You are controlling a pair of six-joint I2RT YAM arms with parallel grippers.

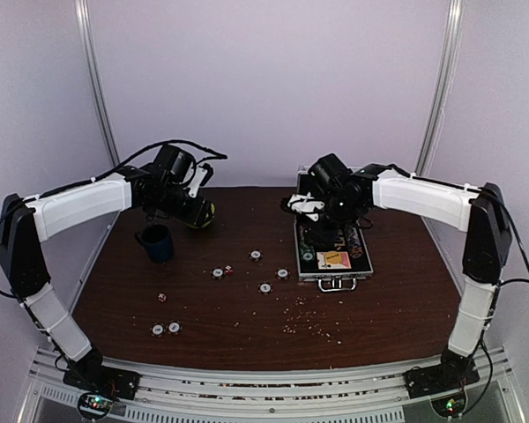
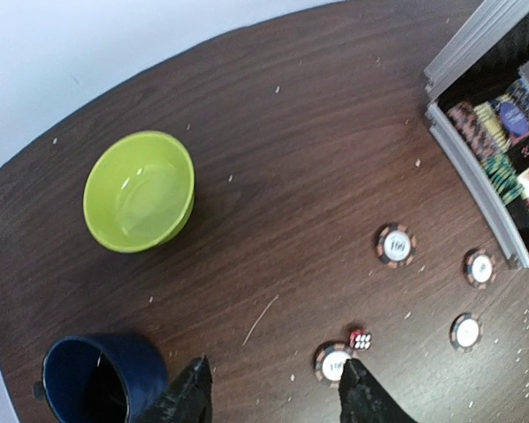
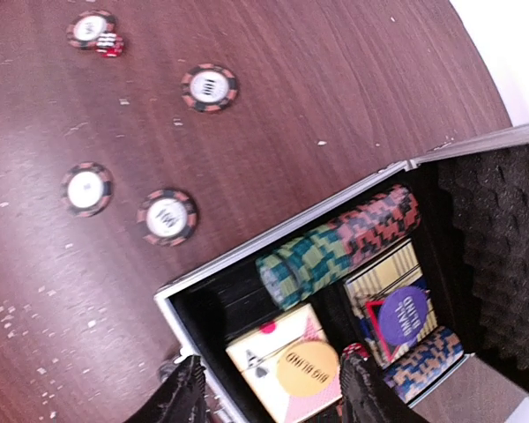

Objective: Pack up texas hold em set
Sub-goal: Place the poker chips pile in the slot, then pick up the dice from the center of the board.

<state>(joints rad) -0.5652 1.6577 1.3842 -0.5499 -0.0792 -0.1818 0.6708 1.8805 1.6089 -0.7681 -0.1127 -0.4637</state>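
The silver briefcase (image 1: 333, 264) lies open on the right of the table, handle toward me. In the right wrist view its black tray (image 3: 212, 304) holds a row of chips (image 3: 339, 247), a card box with a yellow "Big Blind" button (image 3: 307, 370) and a purple button (image 3: 404, 315). My right gripper (image 3: 271, 366) hangs open over the tray; a small red-and-white piece (image 3: 354, 350) shows at its right fingertip. My left gripper (image 2: 273, 374) is open above the table, near a loose chip (image 2: 334, 363) and a red die (image 2: 360, 337). Several more chips (image 1: 265, 287) lie scattered.
A lime-green bowl (image 2: 139, 189) sits at the back left, mostly hidden under my left arm in the top view. A dark blue mug (image 1: 155, 242) stands beside it. Two chips (image 1: 166, 329) and a die (image 1: 161, 297) lie near the front left. Crumbs litter the front.
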